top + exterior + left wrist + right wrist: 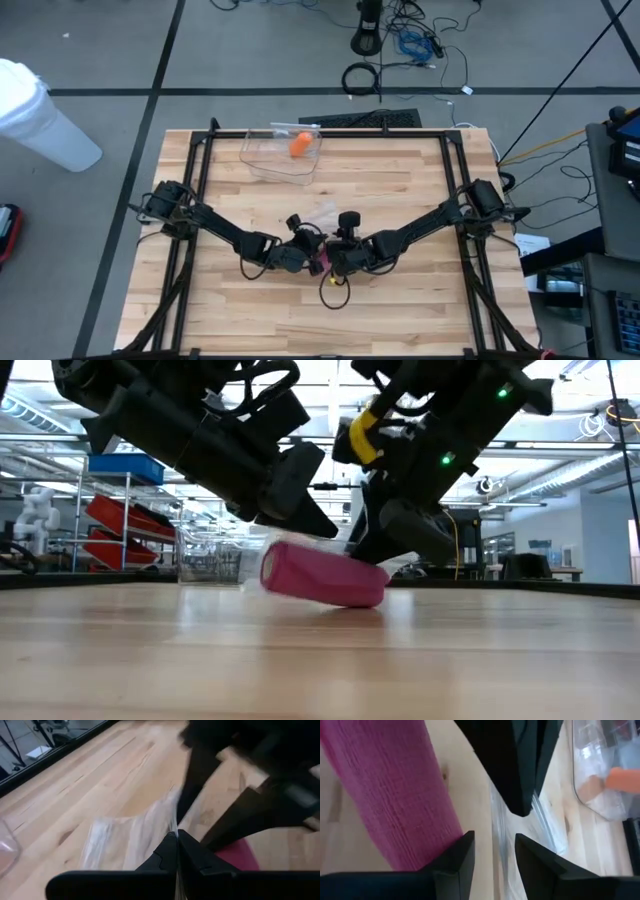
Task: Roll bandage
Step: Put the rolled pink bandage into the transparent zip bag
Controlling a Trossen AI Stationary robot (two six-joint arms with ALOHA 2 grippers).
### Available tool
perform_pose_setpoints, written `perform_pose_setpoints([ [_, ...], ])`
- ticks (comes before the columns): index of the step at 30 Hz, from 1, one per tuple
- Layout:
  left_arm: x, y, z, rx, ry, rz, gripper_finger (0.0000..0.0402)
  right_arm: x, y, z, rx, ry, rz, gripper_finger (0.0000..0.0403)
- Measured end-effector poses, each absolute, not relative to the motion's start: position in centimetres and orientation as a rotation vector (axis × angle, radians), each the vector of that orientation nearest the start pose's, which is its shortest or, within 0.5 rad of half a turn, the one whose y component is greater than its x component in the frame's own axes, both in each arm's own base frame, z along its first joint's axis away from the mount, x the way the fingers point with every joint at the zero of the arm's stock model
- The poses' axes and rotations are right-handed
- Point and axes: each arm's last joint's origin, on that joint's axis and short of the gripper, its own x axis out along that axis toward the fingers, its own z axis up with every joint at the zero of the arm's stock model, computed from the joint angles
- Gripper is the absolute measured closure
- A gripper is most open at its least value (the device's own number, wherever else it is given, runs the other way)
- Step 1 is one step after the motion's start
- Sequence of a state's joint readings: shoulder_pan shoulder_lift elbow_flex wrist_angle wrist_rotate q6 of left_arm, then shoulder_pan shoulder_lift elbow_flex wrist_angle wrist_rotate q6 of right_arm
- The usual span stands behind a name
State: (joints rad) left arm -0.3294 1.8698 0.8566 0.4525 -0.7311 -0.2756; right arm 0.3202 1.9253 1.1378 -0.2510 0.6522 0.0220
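One pink crinkled-fabric bandage roll (pixel 322 580) lies on its side on the pale wooden surface (pixel 400 190), near the middle toward the front edge, right between the two arms. A clear thin plastic wrapper (pixel 131 837) is held partly lifted just beside it. The left pincer (pixel 177 851) is closed, its tips pinching the edge of that wrapper. The right pincer (pixel 493 851) stands partly open, gripping nothing, its fingers straddling the wrapper edge with the pink roll touching or just beside one finger.

The likely trouble: with both pincers crowded together, the right one could close on film instead of fabric, or nudge the roll so it rolls off and unwinds. The fingers could also knock together.

Farther back sits a clear plastic tub (pixel 268 160) holding one orange roll-shaped item (pixel 300 144), well apart from the work
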Motion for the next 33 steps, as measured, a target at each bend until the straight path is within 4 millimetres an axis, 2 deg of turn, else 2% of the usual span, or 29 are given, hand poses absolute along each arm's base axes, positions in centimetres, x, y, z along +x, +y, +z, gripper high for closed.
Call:
perform_pose_setpoints([
  [5,34.1,-9.6,13.2,-0.008,0.421,0.466,0.0397,35.5,11.2,14.7,-0.578,0.881,-0.356,0.0278],
  [8,34.1,-9.6,13.3,-0.015,0.411,0.469,0.0397,35.9,11.5,14.9,-0.585,0.839,-0.35,0.029],
  [14,34.2,-9.5,13.4,-0.039,0.389,0.494,0.0397,36.3,10.9,15.1,-0.561,0.829,-0.313,0.0378],
  [16,34.2,-9.5,13.5,-0.043,0.374,0.503,0.0397,36.4,10.7,15.1,-0.552,0.835,-0.31,0.0396],
  [20,34.4,-9.5,14.0,-0.065,0.322,0.524,0.0397,36.6,10.3,15.0,-0.498,0.842,-0.275,0.0386],
  [27,34.5,-9.4,14.2,-0.046,0.302,0.547,0.0397,36.7,10.2,14.9,-0.461,0.858,-0.213,0.0401],
  [33,34.2,-9.3,14.4,0.04,0.276,0.677,0.0397,36.5,10.1,14.6,-0.435,0.899,-0.161,0.0402],
])
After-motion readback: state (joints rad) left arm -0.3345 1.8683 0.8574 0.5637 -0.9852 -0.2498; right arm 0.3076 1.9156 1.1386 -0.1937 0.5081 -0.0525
